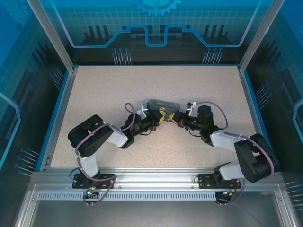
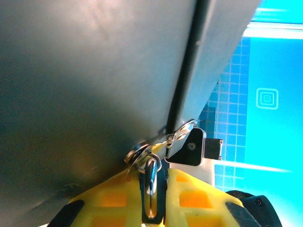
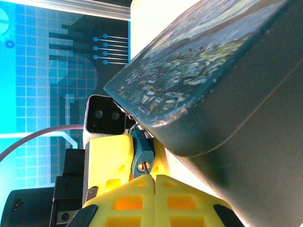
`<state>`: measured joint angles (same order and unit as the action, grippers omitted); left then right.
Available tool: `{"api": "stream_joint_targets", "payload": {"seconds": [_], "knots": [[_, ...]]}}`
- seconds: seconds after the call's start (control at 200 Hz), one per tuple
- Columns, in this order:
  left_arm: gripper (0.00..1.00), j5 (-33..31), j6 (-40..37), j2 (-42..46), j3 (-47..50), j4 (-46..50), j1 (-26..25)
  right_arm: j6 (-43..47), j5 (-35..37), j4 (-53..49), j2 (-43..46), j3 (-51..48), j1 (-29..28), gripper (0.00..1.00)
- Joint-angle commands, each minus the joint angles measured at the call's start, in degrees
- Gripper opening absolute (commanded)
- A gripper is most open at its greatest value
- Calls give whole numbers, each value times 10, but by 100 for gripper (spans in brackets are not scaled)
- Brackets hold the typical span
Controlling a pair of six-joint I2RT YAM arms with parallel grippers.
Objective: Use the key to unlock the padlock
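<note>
The padlock [image 3: 141, 152] is a small teal-blue body, its silvery shackle [image 2: 151, 174] threaded through the metal hasp of a box. My left gripper [image 2: 153, 170] is shut on the padlock [image 2: 161, 191], one yellow finger on each side. The keyhole faces my right gripper [image 3: 154, 178]. That gripper is shut on the key [image 3: 146, 169], a thin dark blade poking out between its fingertips into the keyhole. From above, the left gripper [image 1: 162, 117] and right gripper [image 1: 176, 121] meet tip to tip at mid-table.
The box [image 1: 162, 103] is grey-sided with a dark blue night-sky lid [image 3: 227, 56], and it sits just behind both grippers, looming close over them [image 2: 94, 71]. A speckled beige table [image 1: 104, 94] is ringed by a blue rim and patterned enclosure walls.
</note>
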<state>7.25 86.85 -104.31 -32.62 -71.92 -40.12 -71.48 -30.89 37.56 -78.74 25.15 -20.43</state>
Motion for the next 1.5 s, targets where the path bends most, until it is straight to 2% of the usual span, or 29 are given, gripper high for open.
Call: {"api": "stream_joint_targets", "payload": {"seconds": [0.0,0.185,0.395,0.845,1.081,1.496], "knots": [[0,67,-9,-1,1,-83,-17,-15,15,39,9,4,-26,0],[0,43,-2,4,5,-82,-18,-69,58,33,16,-5,-66,0],[0,20,9,6,9,-82,-21,-157,117,56,9,-38,-85,0],[0,20,11,9,9,-82,-22,-87,82,4,22,-25,-9,0],[0,13,13,8,11,-82,-22,-95,83,21,12,-25,-30,0],[0,-43,23,9,21,-83,-35,-126,146,-22,64,-35,-85,0]]}}
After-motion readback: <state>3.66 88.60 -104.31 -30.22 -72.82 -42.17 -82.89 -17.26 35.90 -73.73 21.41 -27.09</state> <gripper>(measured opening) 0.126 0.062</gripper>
